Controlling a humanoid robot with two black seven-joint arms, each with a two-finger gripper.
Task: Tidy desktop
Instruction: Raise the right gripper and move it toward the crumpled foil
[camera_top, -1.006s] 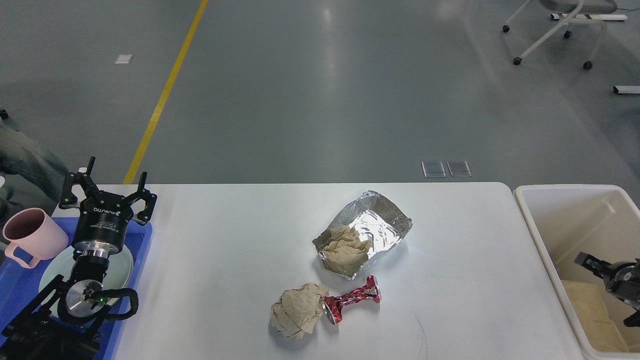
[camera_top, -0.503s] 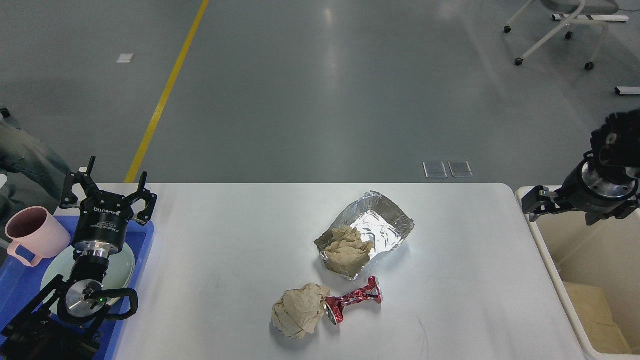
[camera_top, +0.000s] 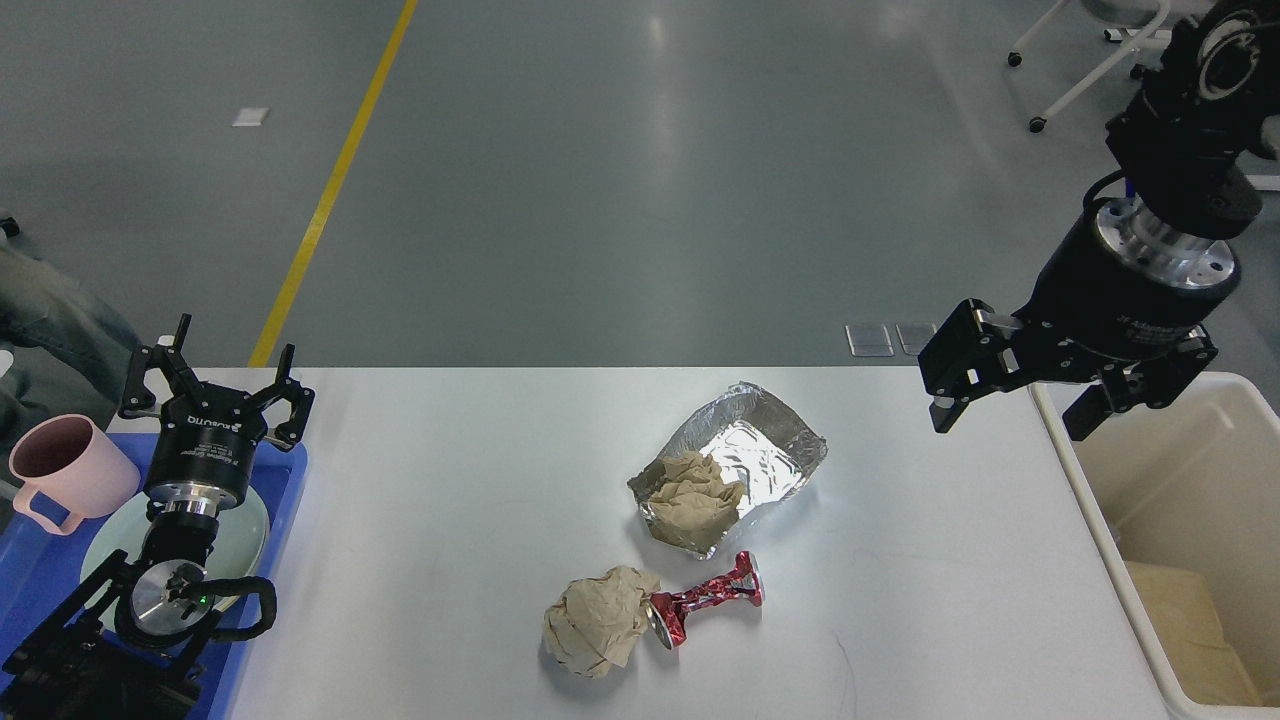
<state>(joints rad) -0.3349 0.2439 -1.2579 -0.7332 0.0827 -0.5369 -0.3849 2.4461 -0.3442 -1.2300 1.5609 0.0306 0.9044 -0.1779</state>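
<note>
Our right gripper (camera_top: 1010, 410) has risen out of the cream bin (camera_top: 1190, 480) and now hangs empty, jaws spread, above the right end of the desktop (camera_top: 450, 520), which spans the view centre. We judge one deposit complete. Our left gripper (camera_top: 215, 375) stays open over the blue tray (camera_top: 285, 480); the foil tray (camera_top: 740, 465), paper ball (camera_top: 598, 630) and crushed can (camera_top: 705, 605) remain.

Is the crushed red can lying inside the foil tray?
No, the crushed red can lies on the desktop in front of the foil tray, next to a crumpled paper ball.
</note>
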